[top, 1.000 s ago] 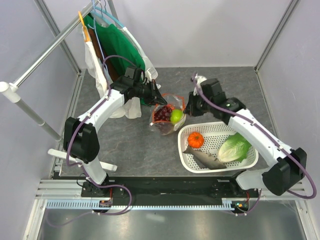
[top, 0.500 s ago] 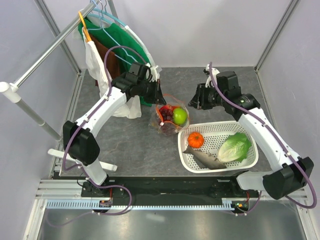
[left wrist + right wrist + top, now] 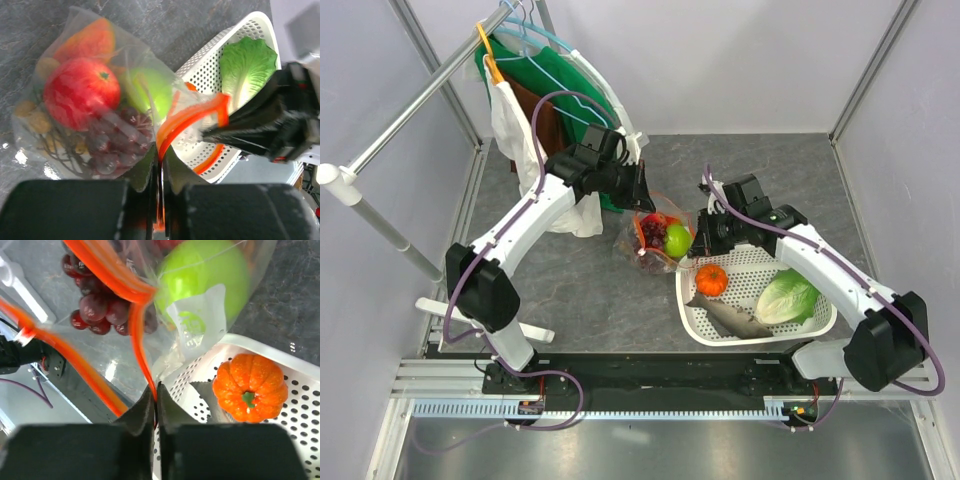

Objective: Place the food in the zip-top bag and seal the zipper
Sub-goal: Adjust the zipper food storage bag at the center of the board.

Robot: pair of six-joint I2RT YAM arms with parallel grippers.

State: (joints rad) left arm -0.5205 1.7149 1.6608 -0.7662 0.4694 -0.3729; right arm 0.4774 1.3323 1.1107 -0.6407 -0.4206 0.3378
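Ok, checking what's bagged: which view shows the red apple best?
Left wrist: the red apple sits large and sharp inside the zip-top bag, stem showing. Top external gives only a small reddish blur; right wrist barely catches red at its top edge.

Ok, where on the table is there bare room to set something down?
Bare table lies on the near side of the bag, between the left arm and the basket; more lies behind the right arm, toward the back wall. It is crowded at the zipper, where the left gripper and right gripper both pinch it beside the basket.
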